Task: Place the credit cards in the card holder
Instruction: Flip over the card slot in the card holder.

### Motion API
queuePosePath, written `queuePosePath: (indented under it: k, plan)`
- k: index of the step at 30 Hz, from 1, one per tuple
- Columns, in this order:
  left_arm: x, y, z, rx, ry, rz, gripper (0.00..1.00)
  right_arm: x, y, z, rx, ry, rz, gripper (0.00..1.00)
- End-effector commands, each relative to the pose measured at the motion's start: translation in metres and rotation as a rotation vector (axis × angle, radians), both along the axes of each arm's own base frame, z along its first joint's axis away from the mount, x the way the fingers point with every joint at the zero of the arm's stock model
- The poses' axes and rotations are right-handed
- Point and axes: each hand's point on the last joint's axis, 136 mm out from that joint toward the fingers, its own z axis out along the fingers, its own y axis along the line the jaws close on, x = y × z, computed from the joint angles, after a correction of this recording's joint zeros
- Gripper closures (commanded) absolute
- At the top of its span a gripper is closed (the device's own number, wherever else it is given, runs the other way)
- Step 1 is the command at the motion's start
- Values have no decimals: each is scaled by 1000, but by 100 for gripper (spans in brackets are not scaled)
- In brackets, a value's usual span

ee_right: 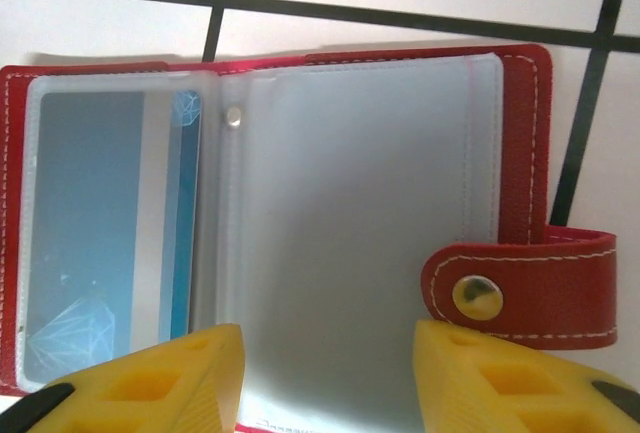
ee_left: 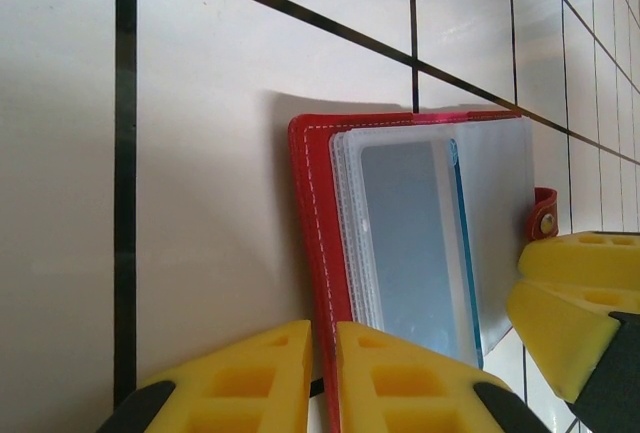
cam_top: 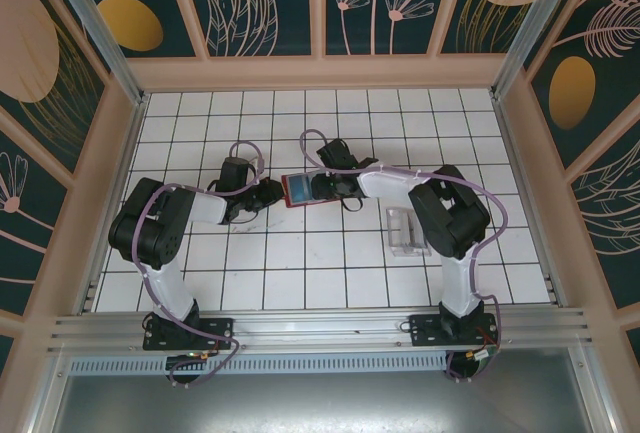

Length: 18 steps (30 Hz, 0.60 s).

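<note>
Lying open, card holder contains one credit card.

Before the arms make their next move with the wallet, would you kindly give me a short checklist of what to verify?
1. Card holder lying open: ok.
2. Left gripper shut on the holder's red edge: ok.
3. Right gripper open above the empty sleeve: ok.
4. Credit card seated inside its sleeve: ok.
5. Clasp tab lying clear of the sleeves: not ok; it lies over the edge of the empty sleeve.
6. Another card gripped and ready to insert: not ok; the right gripper holds nothing.
</note>
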Motion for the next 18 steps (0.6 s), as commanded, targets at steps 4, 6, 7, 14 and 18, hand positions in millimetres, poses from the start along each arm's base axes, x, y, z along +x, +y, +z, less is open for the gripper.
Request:
queuePosePath:
  k: [4,6,7,14,18]
  plan:
    - [-31,-3,-25,24,129,-58,84,0,-5,8,-50,-40,28,51]
    - [-31,-3,-25,23,130,-57,83,-1,-5,10,-43,-47,23,51]
    - [-32,-3,-26,24,131,-57,83,-2,-2,15,-32,-64,25,52]
    - [-33,-3,-27,25,136,-60,83,-1,-4,37,24,-120,20,51]
    - [-32,-4,-25,21,135,-58,83,-5,-3,21,9,-79,30,51]
